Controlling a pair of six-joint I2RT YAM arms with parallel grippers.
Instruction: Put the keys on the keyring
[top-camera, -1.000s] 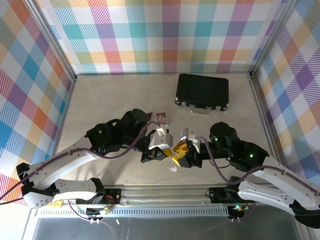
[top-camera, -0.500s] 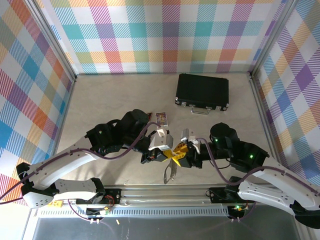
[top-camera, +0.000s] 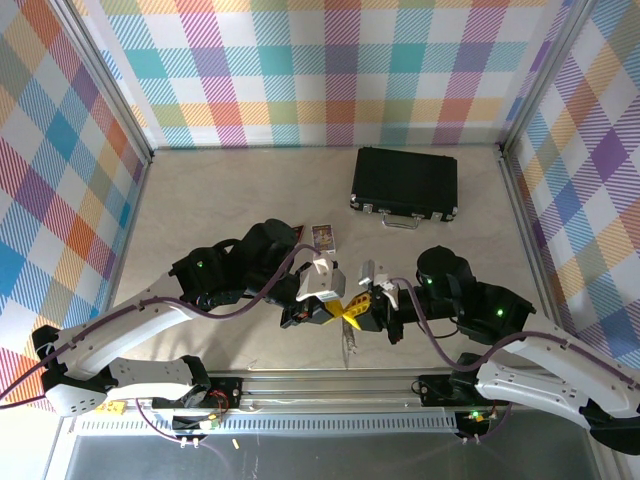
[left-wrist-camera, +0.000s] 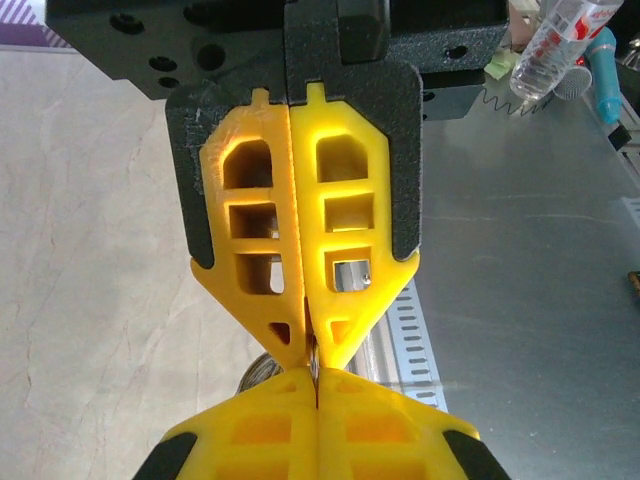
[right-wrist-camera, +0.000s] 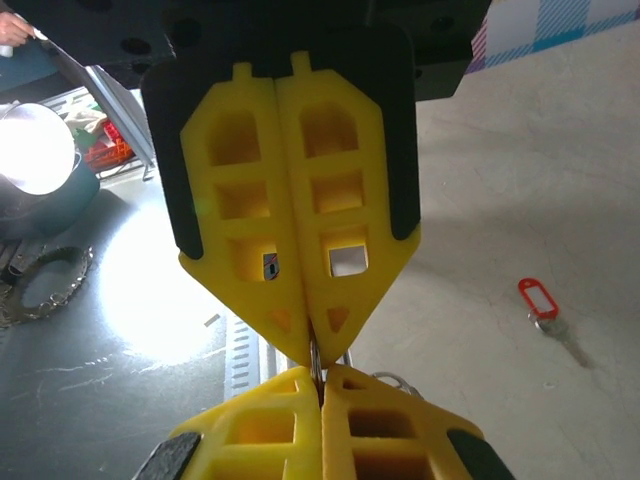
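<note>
Yellow against yellow: find the left gripper (left-wrist-camera: 308, 345) and the right gripper (right-wrist-camera: 316, 350) nose to nose in mid-air, on the near side of the black case (top-camera: 405, 183) and a little to its left. Note both sets of jaws pressed fully together, with nothing between the pads but a sliver of metal. Judge that sliver to be the wire of the keyring (top-camera: 348, 340), hanging as a thin silver strip just under the meeting tips, nearer again than the black case. Look for the keys (right-wrist-camera: 548, 315) on the bare table (right-wrist-camera: 500, 150) in the right wrist view, red tag and short blade lying flat, well apart from both grippers; cannot place them against the black case from there.

Read the step in hand as steadying the loop between two pinches, with no key threaded yet. To do it well, hold one pinch firm, probably the left, and free only the other to go for the tag. Avoid twisting the wrists against each other: thin wire, likely to slip or spring out. Pinch away from the loop's gate, leaving the opening reachable. Take the key by its red tag, leaving the metal end clear for threading. Expect sliding on the smooth table; come down square.
</note>
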